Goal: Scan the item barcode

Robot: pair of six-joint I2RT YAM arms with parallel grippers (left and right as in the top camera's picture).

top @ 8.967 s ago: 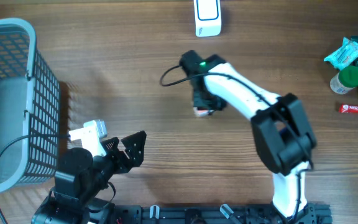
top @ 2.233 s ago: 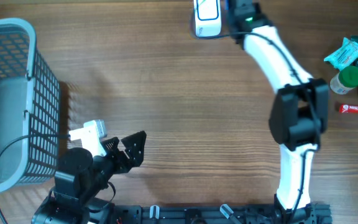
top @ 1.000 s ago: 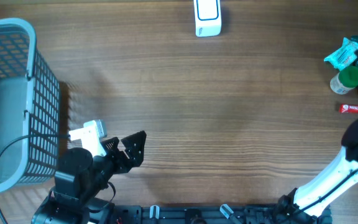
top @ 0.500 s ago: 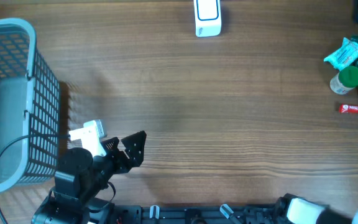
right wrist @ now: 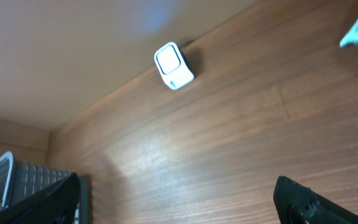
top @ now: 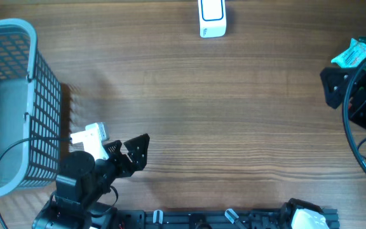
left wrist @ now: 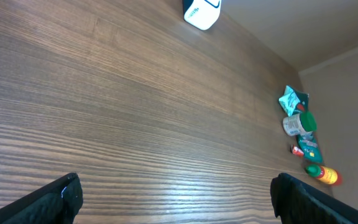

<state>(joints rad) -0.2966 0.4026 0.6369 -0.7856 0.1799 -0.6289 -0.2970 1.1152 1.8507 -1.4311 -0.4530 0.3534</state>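
Held well above the near-left corner of the table (top: 189, 95), the left gripper (left wrist: 176, 198) has its 2 fingers (left wrist: 59, 194) spread wide with nothing but bare wood grain between them. The right gripper (right wrist: 176, 202) hangs over the right-hand edge of the table, its fingers (right wrist: 303, 198) likewise fully apart and empty; from overhead only the dark bulk of that arm (top: 351, 95) shows, covering part of the goods below it. The white scanner (top: 211, 18) stands at the far edge, near the middle, well apart from both arms. The goods to be scanned lie in a cluster at the right edge: a teal packet (left wrist: 291, 99) farthest back, a green-lidded jar (left wrist: 300, 123) just beside it, then a small red item (left wrist: 298, 150) and a bottle (left wrist: 323, 175) with a yellow and red body; its label is too small to read. None of them is touched by either gripper. A grey wire basket (top: 8, 102) sits at the left edge, next to the left arm.
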